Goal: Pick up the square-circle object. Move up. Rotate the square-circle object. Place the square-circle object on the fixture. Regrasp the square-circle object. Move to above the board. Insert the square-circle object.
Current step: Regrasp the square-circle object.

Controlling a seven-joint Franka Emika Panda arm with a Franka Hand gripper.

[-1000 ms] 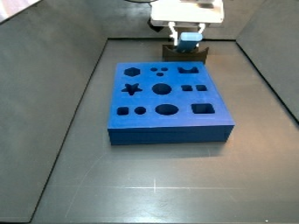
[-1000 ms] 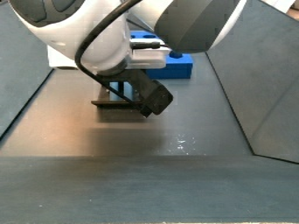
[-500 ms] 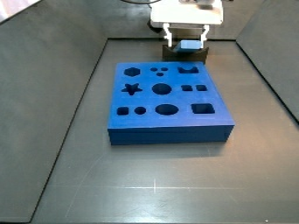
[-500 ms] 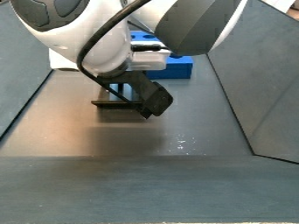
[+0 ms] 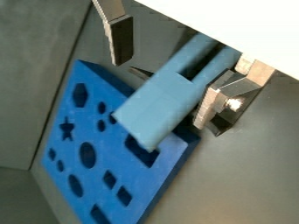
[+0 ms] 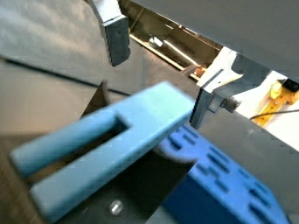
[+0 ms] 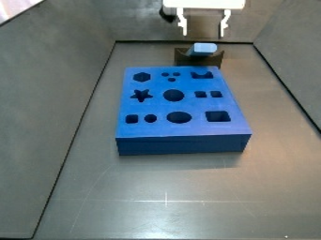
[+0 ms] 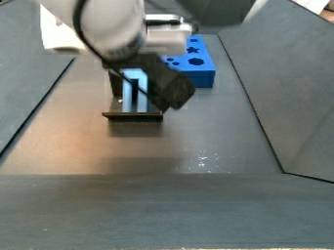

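Square-circle object [image 7: 204,49] now rests alone on the fixture [image 7: 189,56], beyond the far edge of the board [image 7: 179,108]; a second ago the gripper was down around it, and it has since lifted clear.

- Board: blue slab mid-floor, cut-outs empty, untouched.
- Gripper [image 7: 202,13]: raised above the fixture at the top of a side view; fingers spread apart with nothing between them. In both wrist views the silver plates [image 5: 118,37] stand wide on either side of the piece, clear of it.
- Piece: pale blue, elongated, with a long slot along it [image 6: 93,162]; seated in the fixture [image 8: 133,116], seen in both side views.

Reading: placing on the fixture looks done and the release complete. Regrasp is the step in hand; insertion not yet begun.
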